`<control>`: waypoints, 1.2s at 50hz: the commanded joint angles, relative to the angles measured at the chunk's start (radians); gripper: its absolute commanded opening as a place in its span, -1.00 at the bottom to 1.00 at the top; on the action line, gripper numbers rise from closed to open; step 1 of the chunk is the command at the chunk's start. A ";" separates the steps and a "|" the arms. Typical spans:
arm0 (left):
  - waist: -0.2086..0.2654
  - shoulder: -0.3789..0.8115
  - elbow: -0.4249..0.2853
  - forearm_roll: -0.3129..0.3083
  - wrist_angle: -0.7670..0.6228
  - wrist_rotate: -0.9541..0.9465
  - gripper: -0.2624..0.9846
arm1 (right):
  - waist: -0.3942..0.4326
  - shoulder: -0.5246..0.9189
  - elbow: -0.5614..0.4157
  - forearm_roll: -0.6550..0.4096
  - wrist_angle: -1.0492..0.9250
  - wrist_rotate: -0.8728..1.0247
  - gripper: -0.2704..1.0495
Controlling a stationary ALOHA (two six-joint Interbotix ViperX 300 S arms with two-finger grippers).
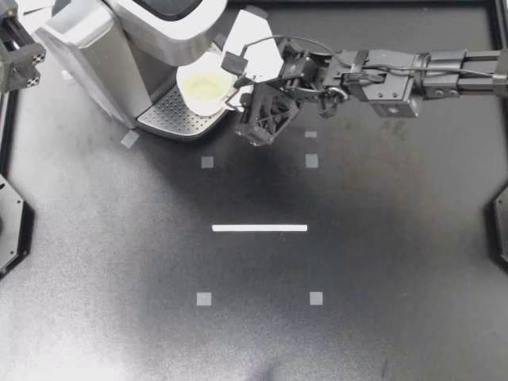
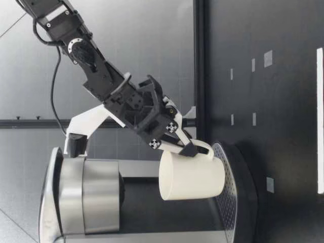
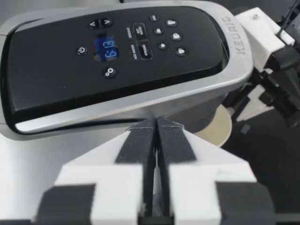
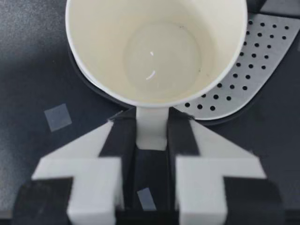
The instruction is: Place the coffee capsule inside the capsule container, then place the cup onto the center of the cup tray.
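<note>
An empty cream cup is at the perforated cup tray of the coffee machine. My right gripper reaches in from the right and is shut on the cup's handle, one pad on each side. In the low view the cup hangs upright from my right gripper, its base close over the tray; whether it touches I cannot tell. My left gripper is shut on nothing, held short of the machine's control panel. No capsule shows.
The machine's head overhangs the cup. Only part of my left arm shows at the table's back left corner. A white tape line and small grey squares mark the black table.
</note>
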 commanded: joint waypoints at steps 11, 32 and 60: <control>-0.003 -0.009 -0.005 0.005 -0.006 -0.003 -0.49 | -0.008 -0.011 -0.029 -0.002 -0.046 -0.003 -0.25; 0.000 -0.018 0.008 0.005 -0.006 -0.011 -0.49 | -0.008 0.021 -0.063 -0.002 -0.041 -0.002 -0.09; -0.003 -0.044 0.038 0.008 -0.081 -0.023 -0.49 | -0.006 -0.020 -0.060 -0.002 -0.041 0.006 0.41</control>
